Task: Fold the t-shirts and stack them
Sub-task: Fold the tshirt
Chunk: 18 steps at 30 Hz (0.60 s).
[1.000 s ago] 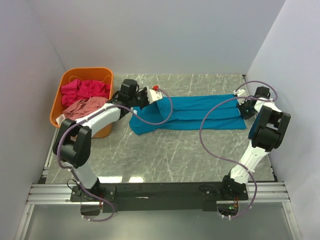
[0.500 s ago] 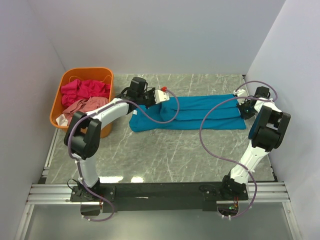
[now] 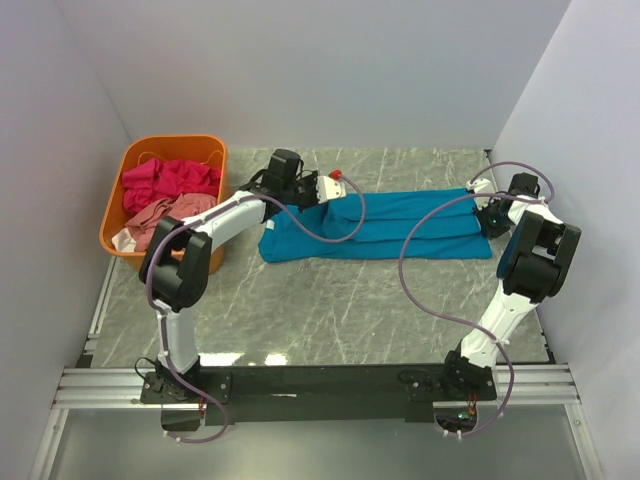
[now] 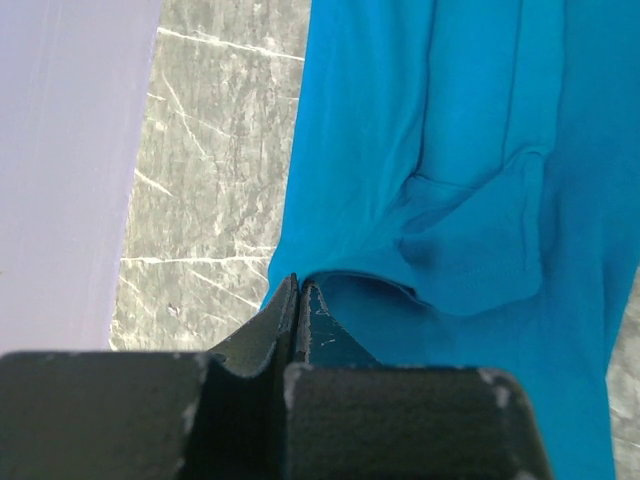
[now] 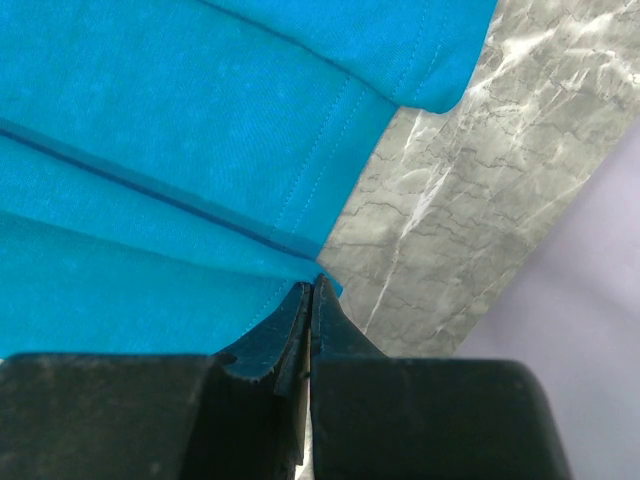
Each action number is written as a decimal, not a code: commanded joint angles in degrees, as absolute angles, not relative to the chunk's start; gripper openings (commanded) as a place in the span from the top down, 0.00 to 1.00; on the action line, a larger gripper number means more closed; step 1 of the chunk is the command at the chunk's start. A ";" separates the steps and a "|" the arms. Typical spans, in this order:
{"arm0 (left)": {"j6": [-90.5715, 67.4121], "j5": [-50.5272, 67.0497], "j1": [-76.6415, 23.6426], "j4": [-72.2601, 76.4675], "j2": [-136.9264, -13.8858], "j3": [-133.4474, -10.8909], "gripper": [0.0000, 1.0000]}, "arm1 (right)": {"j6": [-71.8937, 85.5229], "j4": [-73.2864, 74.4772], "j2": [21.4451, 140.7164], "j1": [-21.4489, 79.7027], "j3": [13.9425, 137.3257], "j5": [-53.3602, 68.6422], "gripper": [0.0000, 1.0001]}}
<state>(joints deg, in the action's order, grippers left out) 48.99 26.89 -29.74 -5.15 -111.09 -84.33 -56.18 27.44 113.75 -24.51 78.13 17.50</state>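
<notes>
**Enclosure and work surface.** A grey, marble-patterned tabletop [image 3: 330, 310] with white veins lies beneath both grippers and extends towards the near edge. A plain pale back wall [image 3: 310, 70] rises a little beyond the left gripper [image 4: 297, 290], and the left side wall [image 3: 50, 150] stands well outboard of it. The right side wall [image 3: 590, 130] stands close beside the right gripper [image 5: 312, 290], meeting the tabletop there. Aluminium rails [image 3: 100, 388] border the near edge, far from both grippers. The light is soft and even. A pale glare patch [image 3: 215, 358] lies on the tabletop by the rails.
</notes>
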 commanded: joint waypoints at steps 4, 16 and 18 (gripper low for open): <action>50.63 27.42 -30.58 -3.34 -112.24 -88.33 1.00 | -55.81 25.66 114.08 -24.17 80.16 16.88 0.99; 51.59 26.90 -31.46 -1.93 -113.82 -90.09 1.00 | -55.90 25.75 114.34 -24.17 80.24 16.61 0.99; 51.68 26.81 -31.47 -1.50 -114.08 -90.18 1.00 | -55.81 25.58 114.35 -24.17 80.24 16.52 0.99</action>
